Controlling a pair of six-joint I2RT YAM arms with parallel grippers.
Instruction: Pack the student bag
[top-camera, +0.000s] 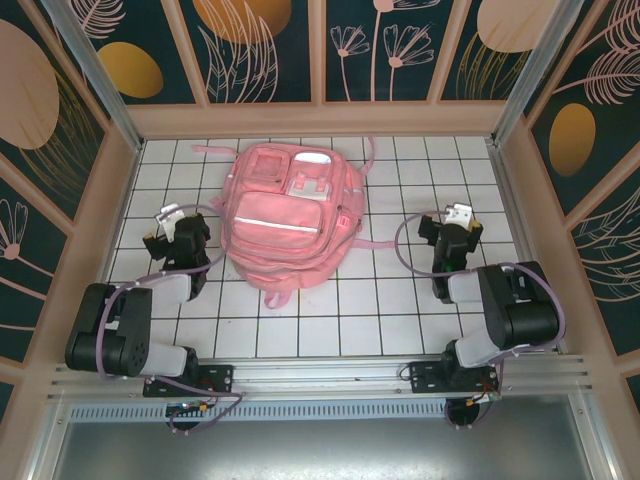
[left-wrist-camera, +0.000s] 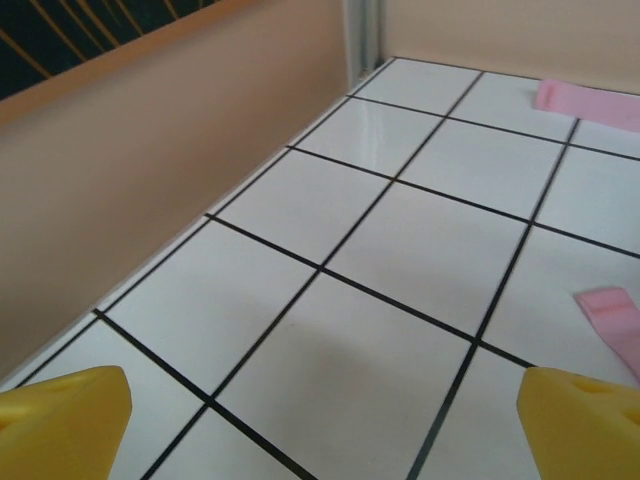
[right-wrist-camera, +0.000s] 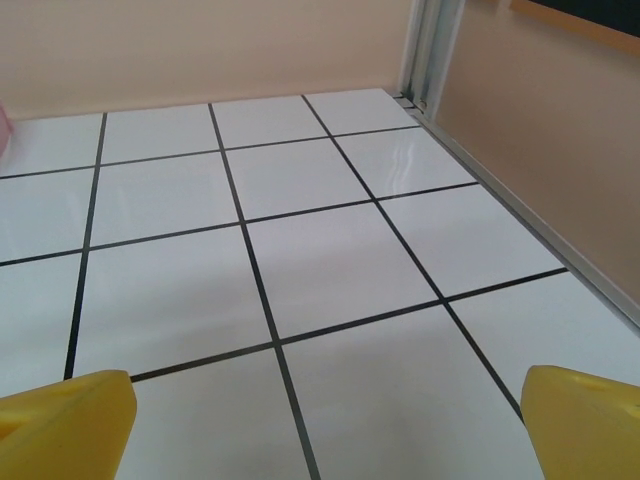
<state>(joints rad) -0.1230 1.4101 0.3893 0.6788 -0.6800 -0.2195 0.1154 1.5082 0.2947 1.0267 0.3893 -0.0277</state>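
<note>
Beside the student bag (top-camera: 285, 215), left end effector (top-camera: 162, 224) and right end effector (top-camera: 457, 217) hang spread.

The right gripper (right-wrist-camera: 320, 435) is hovering above the white, black-lined tiled tabletop (right-wrist-camera: 300, 250), its yellow fingertips (right-wrist-camera: 65, 420) sitting wide apart in the bottom corners. Peach walls (right-wrist-camera: 200, 45) are meeting at a metal corner post (right-wrist-camera: 432, 50).

Matt cloth student bag (top-camera: 285, 215); glossy tiled table (top-camera: 380, 300) (faintly reflective)
</note>
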